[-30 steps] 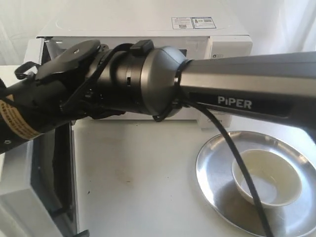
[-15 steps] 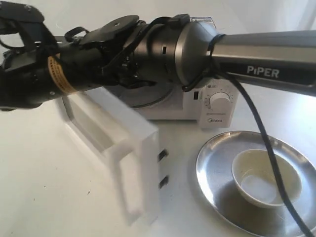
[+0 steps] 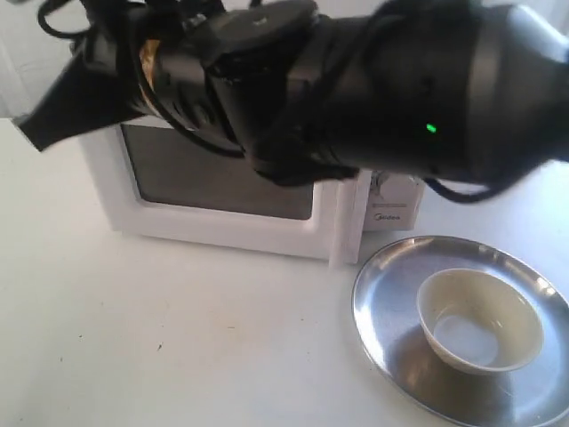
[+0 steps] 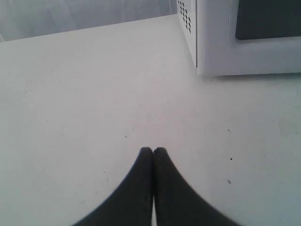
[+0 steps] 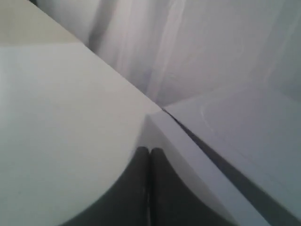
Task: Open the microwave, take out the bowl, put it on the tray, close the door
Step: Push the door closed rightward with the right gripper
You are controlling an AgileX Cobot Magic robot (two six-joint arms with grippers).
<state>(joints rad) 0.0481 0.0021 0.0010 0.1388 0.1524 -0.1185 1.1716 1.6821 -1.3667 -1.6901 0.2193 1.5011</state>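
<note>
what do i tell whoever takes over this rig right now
Left gripper: shut, empty, over bare table beside the microwave.
Right gripper: shut, empty, at a white edge of the microwave; its arm reaches across the front.
Bowl: upright in the tray, near the microwave's dial end.
Door: nearly closed but still ajar.
Done: bowl out, on the tray.
Left: push the door fully shut, pull arms clear.

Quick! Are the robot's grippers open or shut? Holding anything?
Left gripper: shut, holding nothing.
Right gripper: shut, holding nothing.
</note>
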